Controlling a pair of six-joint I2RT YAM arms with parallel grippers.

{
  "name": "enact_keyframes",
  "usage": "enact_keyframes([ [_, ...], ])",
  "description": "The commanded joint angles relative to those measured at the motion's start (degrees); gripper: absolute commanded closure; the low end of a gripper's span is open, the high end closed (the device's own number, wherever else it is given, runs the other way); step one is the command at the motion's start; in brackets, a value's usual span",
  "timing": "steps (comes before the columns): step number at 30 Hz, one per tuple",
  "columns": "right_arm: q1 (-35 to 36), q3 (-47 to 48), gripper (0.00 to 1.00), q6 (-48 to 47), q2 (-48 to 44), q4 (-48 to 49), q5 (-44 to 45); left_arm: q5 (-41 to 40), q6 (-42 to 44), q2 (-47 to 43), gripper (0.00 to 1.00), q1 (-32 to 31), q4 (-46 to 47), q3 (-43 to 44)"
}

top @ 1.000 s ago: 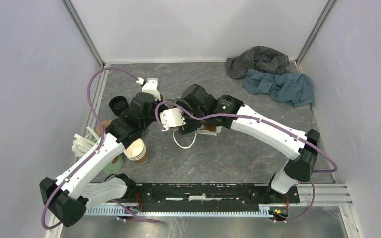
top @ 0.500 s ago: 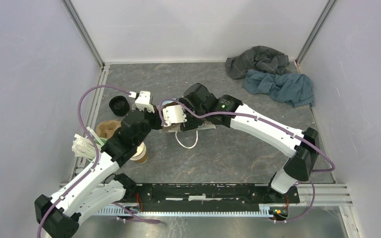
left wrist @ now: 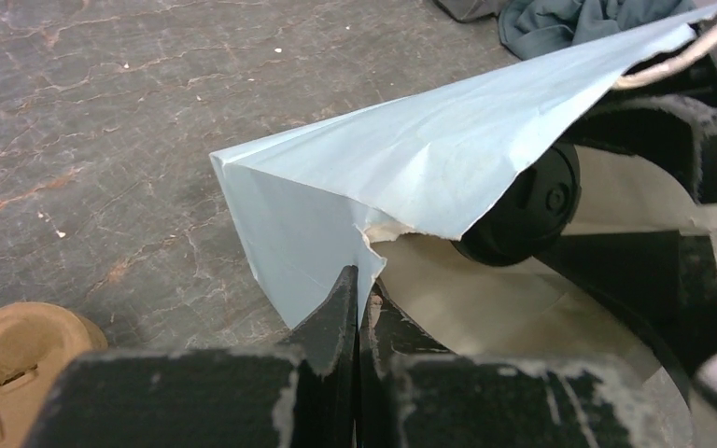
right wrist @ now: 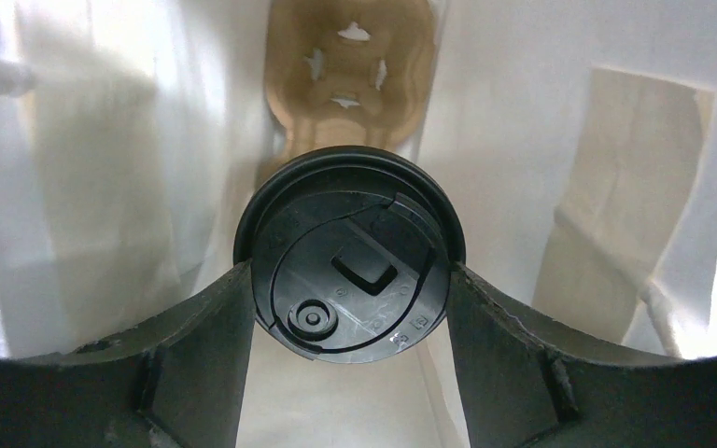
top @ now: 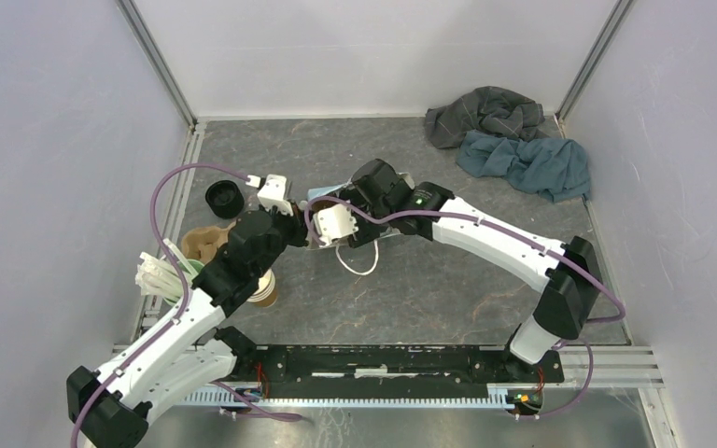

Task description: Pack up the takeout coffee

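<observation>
Right pincer (right wrist: 349, 291) clamps the one takeout coffee (right wrist: 349, 252), a finger on each flank at the lid. Lid faces back at the wrist, long axis runs forward into the one paper bag (left wrist: 411, 159). Left pincer (left wrist: 358, 308) pressed together on the bag's rim. One cardboard carrier (right wrist: 350, 65) ahead, beyond the cup.

Black-lidded takeout coffee (right wrist: 349, 252) inside paper bag (right wrist: 523, 140)

White-and-black twin arms
White shells and black joints on left arm (top: 163, 327) and right arm (top: 495, 238); purple cables (top: 154, 199); green light (top: 420, 198) on the right.
</observation>
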Motion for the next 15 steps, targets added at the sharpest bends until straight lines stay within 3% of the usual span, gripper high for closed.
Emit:
enact_keyframes([
  [1,-1.3,3.5,1.0,-5.5,1.1,1.0,-0.5,1.5,3.1,-1.8,0.98,-0.1,1.6,-0.1],
  [15,-2.6,7.0,1.0,-10.9,4.9,-5.7,-5.8,2.1,2.9,-3.5,0.98,-0.1,0.6,-1.9],
])
